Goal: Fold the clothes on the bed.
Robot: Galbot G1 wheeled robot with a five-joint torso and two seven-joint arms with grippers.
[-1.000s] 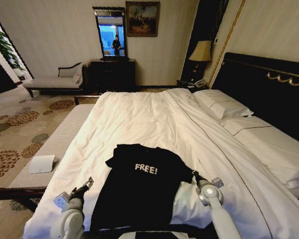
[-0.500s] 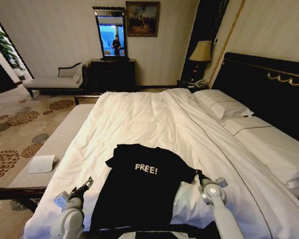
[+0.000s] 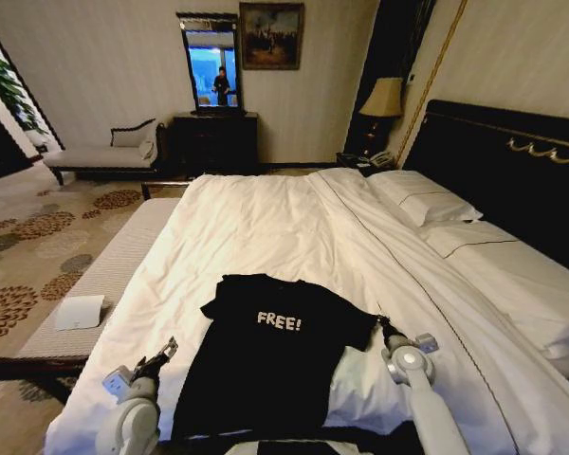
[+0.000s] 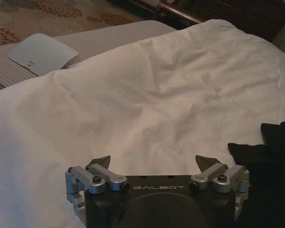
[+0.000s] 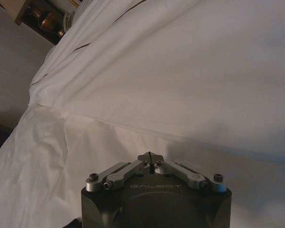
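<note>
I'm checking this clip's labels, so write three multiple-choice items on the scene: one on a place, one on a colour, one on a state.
1. Where does the T-shirt lie?
A. Flat on the near part of the bed
B. On the pillows
C. On the carpet

2. What colour is the "FREE!" lettering?
A. Red
B. White
C. Yellow

3. How do the two grippers stand?
A. Both open
B. Left shut, right open
C. Left open, right shut

Answers:
1. A: the head view shows the shirt spread on the white duvet just before the robot, between its arms.
2. B: the letters read white against the black fabric.
3. C: the left gripper, by the shirt's left side, has its fingertips wide apart, while the right gripper, at the right sleeve, has its tips met in a point over the duvet.
</note>
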